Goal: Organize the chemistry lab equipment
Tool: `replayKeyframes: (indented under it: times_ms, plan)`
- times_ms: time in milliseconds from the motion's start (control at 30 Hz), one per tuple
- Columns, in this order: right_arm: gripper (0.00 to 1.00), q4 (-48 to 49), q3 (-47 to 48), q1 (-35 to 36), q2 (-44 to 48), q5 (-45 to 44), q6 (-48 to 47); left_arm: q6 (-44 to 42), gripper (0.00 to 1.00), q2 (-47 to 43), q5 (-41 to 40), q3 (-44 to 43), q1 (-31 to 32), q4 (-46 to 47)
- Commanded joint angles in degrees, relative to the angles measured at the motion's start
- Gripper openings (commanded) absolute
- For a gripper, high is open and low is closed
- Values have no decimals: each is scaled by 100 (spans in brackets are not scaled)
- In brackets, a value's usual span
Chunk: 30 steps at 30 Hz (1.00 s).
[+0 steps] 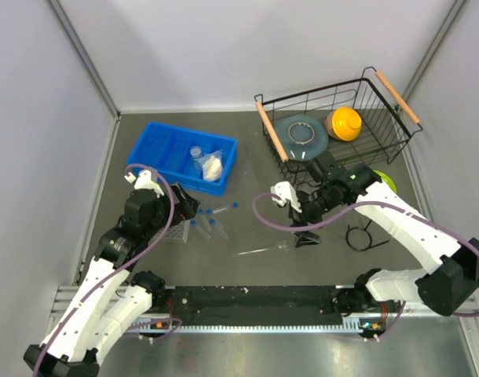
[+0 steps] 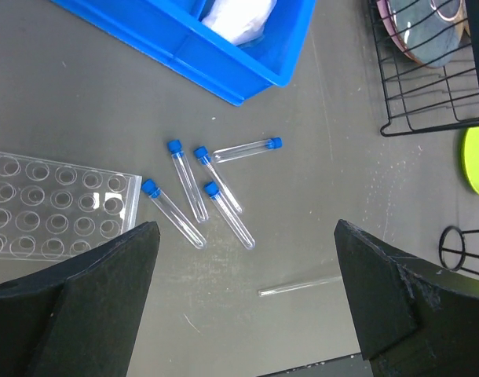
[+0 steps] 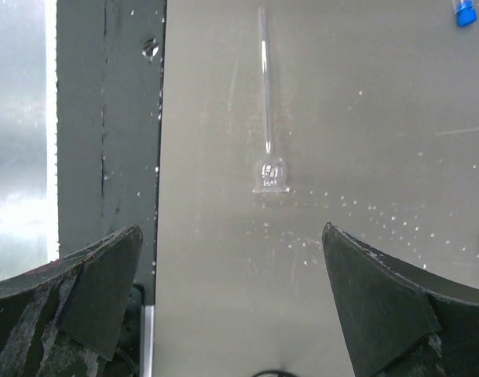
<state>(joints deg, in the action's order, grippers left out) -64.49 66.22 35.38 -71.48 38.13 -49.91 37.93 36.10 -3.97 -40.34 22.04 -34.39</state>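
Note:
Several blue-capped test tubes (image 2: 186, 181) lie loose on the grey table, also seen from above (image 1: 212, 220). The clear tube rack (image 2: 59, 204) lies left of them. My left gripper (image 2: 246, 229) is open and empty above the tubes; in the top view it (image 1: 180, 206) hovers by the rack. The thin glass rod (image 3: 265, 86) lies ahead of my open, empty right gripper (image 3: 232, 229), which the top view shows (image 1: 306, 236) right of the rod (image 1: 263, 250). The black ring stand (image 1: 363, 236) lies further right. A small clear cup (image 1: 196, 151) and a white packet (image 1: 212, 166) sit in the blue bin (image 1: 165, 145).
A black wire basket (image 1: 381, 110) at the back right holds a grey dish (image 1: 300, 132) and an orange dish (image 1: 344, 122). A green dish (image 1: 386, 181) lies beside it. The black rail (image 3: 106, 118) runs along the table's near edge.

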Motion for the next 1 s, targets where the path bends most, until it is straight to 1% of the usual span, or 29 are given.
replayKeyframes:
  times_ms: [0,100,167,267,367,533,567,633,667,700,767,833,900,967]
  plan:
    - [98,656,278,198,-199,177,675,408,99,81,-131,-53,-86,-15]
    - [98,1051,155,373,-340,64,728,355,99,301,1,-167,-86,-15]
    - [98,1314,32,628,-419,-77,737,346,99,459,185,-185,-95,-24]
    - [98,1526,-47,996,-612,-367,772,338,99,565,370,-133,-86,-32]
    - [98,1851,-91,1260,-814,-578,895,390,99,565,370,17,-95,-68]
    - [97,2325,23,1411,-1130,-640,1351,469,99,433,370,272,-86,-59]
    - [96,2405,66,1419,-1166,-710,1457,356,99,425,362,255,-95,-68]
    - [96,2458,146,1419,-1271,-859,1659,128,97,433,195,28,-86,-294]
    - [96,2441,242,1419,-1306,-1086,1660,5,97,451,73,-70,-86,-435]
    - [96,2415,295,1411,-1307,-1210,1625,-257,97,477,-129,-166,-86,-541]
    - [96,2222,548,1419,-1394,-1447,1266,-496,97,469,-279,-360,-86,-717]
    - [96,2116,778,1419,-1456,-1528,985,-524,97,381,-298,-387,-95,-709]
    - [92,2028,1094,1419,-1605,-1545,931,-611,97,241,-210,-326,-86,-517]
    - [90,1880,1401,1419,-1815,-1432,887,-908,96,179,-209,-352,-95,-428]
